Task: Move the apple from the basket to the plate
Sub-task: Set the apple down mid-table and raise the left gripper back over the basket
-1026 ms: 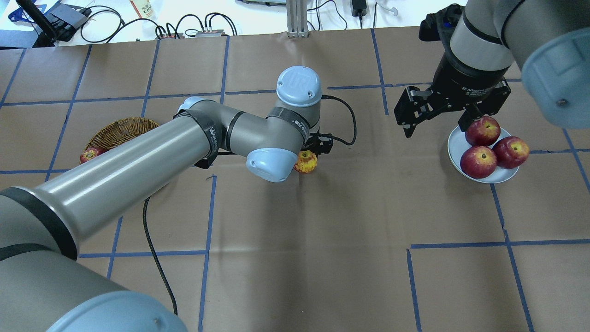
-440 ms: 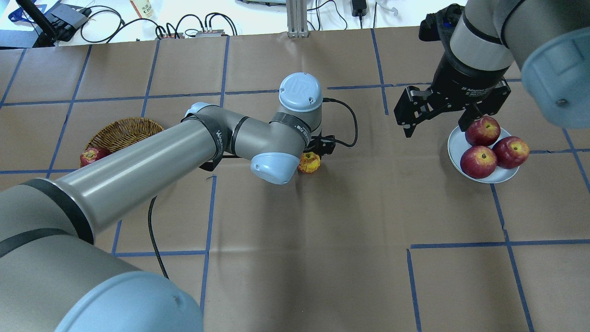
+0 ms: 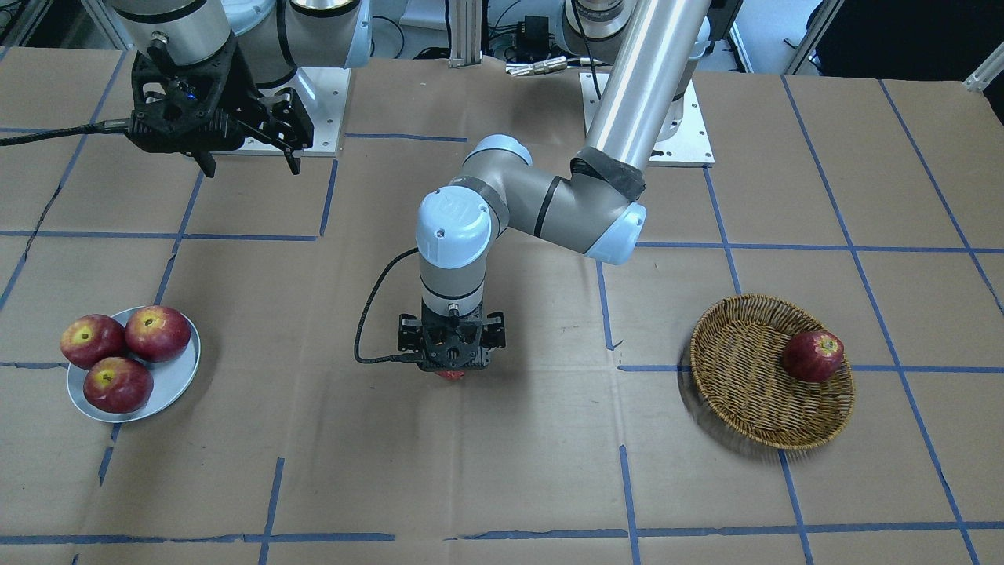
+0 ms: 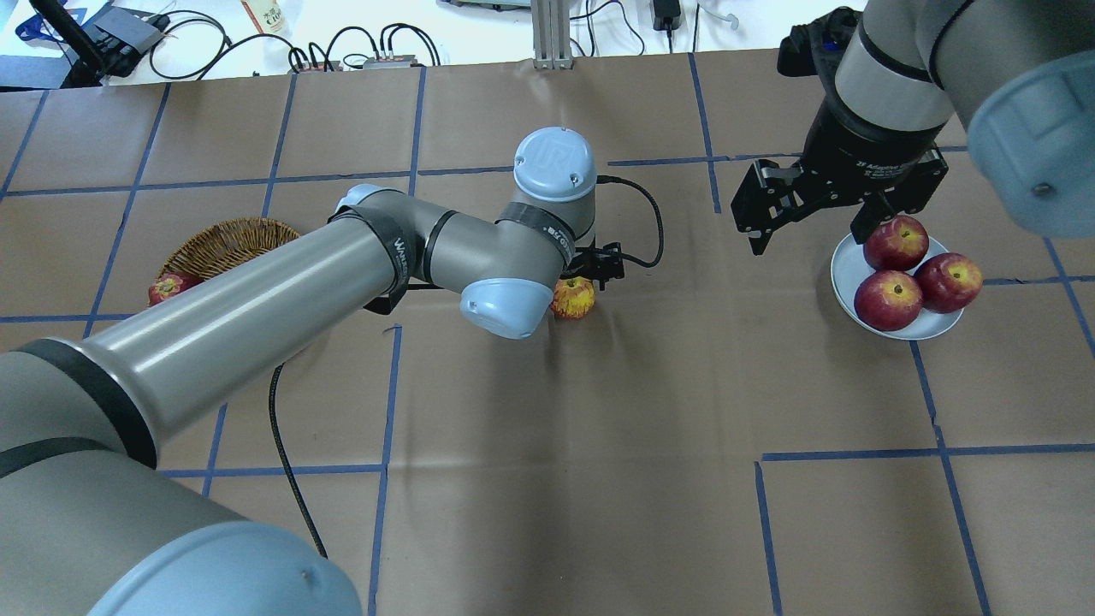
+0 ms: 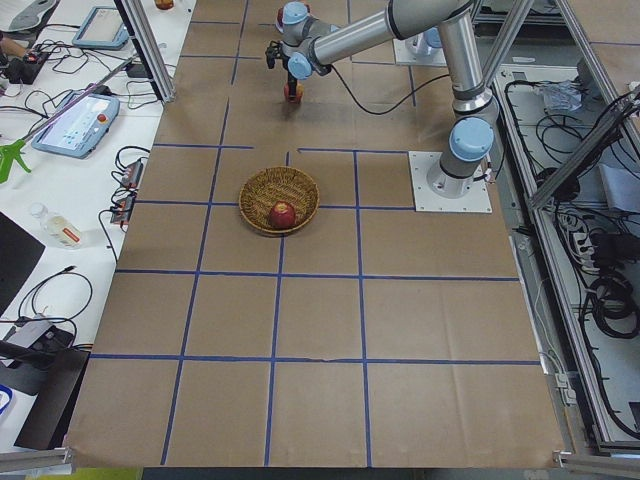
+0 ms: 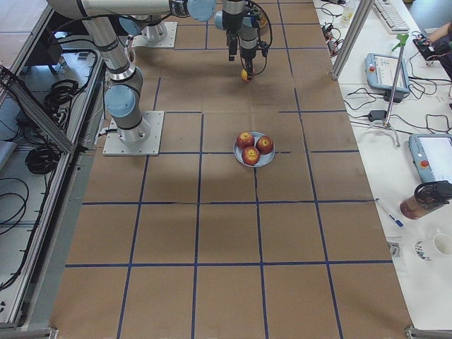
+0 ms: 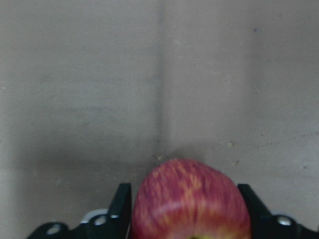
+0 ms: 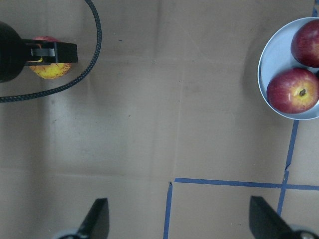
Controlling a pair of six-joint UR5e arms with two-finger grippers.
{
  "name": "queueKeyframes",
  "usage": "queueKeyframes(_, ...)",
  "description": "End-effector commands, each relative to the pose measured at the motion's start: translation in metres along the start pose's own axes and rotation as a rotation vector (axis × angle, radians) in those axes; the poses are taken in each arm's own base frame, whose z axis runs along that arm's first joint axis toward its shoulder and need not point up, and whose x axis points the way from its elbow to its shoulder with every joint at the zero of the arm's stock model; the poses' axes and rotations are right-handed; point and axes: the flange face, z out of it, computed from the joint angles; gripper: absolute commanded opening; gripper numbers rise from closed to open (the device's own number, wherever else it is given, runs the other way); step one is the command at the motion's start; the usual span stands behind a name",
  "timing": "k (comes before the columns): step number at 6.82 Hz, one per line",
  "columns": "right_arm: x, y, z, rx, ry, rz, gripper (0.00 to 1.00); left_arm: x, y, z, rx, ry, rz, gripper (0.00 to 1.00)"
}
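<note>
The streaky red apple with a yellow-orange patch is between the fingers of my left gripper at mid table, on the paper. In the left wrist view the apple fills the gap between both fingers. Only a sliver of the apple shows under the gripper in the front view. The wicker basket lies far to its side. The grey-blue plate carries three dark red apples. My right gripper is open and empty, raised beside the plate.
One darker red apple lies in the basket. The left arm's black cable loops over the table by the wrist. The right wrist view shows the plate and the released apple. Blue tape lines grid the brown paper.
My left arm has shifted slightly with its fingers opening around the apple; the apple has stayed at nearly the same spot. The right arm has not moved.
</note>
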Motion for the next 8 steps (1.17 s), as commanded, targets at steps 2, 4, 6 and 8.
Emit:
queueKeyframes(2,-0.001,0.000,0.000,0.000,0.000,-0.002,1.00,-0.101,-0.010,-0.161,-0.031,0.005,0.002,0.99)
queueKeyframes(4,-0.002,-0.001,0.002,-0.004,-0.003,0.006,1.00,-0.185,0.015,-0.246,-0.073,-0.012,0.061,0.99)
queueKeyframes(6,-0.004,-0.006,-0.001,0.026,-0.004,0.024,1.00,-0.241,0.044,-0.293,-0.106,-0.028,0.086,0.99)
queueKeyframes(8,-0.012,-0.026,0.015,0.032,-0.017,0.110,1.00,-0.250,0.063,-0.310,-0.115,-0.069,0.113,0.99)
